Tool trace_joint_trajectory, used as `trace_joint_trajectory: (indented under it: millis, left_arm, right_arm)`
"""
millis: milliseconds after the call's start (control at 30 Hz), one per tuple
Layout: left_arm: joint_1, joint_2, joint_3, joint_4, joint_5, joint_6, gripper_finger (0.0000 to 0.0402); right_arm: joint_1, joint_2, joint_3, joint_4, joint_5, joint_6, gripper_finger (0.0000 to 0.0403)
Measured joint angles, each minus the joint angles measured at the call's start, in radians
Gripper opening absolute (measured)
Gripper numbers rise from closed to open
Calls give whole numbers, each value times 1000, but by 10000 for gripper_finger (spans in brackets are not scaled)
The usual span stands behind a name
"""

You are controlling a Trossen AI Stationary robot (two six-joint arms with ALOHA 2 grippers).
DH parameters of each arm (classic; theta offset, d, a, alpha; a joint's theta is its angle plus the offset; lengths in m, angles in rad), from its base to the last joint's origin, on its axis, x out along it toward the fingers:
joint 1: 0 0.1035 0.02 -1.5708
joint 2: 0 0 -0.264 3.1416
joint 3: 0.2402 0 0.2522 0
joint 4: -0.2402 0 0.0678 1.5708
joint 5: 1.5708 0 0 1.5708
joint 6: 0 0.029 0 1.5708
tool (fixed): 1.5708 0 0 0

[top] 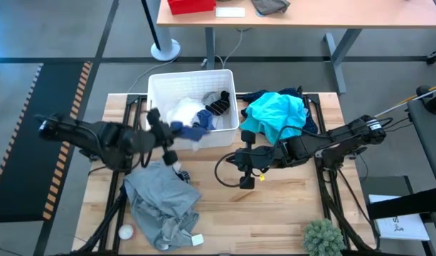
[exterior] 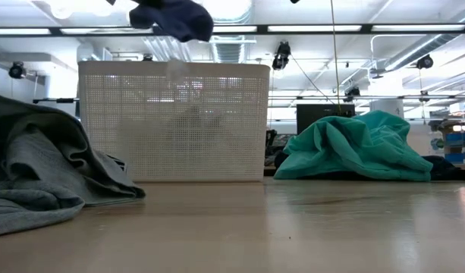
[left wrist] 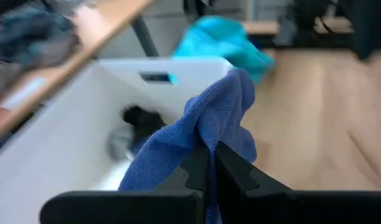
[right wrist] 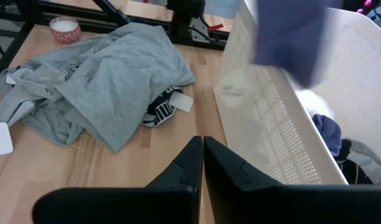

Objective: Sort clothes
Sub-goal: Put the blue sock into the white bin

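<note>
- Grey garment lies crumpled on the worktop, just beside and below the left end effector.
- Left end effector: fingers clamped on a blue cloth, held over the near wall of the white basket.
- Teal garment lies just behind the right end effector.
- Right end effector: fingers together, holding nothing, above the worktop.

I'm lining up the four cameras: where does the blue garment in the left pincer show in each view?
High view: blue garment over the white basket's front edge.
Low view: top edge, above the basket.
Left wrist view: centre, clamped in the shut left pincer.
Right wrist view: blurred, top right.
Shared landmark: the basket.
</note>
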Motion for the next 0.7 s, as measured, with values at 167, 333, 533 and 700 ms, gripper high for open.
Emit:
trace_joint_trajectory:
  millis: [167,333,533,700]
  left_arm:
    - [157,-51,0,58,1,103,0]
    - [359,-66,0,56,214,153,0]
    - [543,-20,0,51,403,180,3]
    - [594,36,0,43,414,226,41]
  right_arm:
    - [0,-1,0,0,0,-3,0]
    - [0,-1,0,0,0,-7,0]
    - [0,-1,0,-2,0,-8,0]
    - [0,-1,0,-8,0,-8,0]
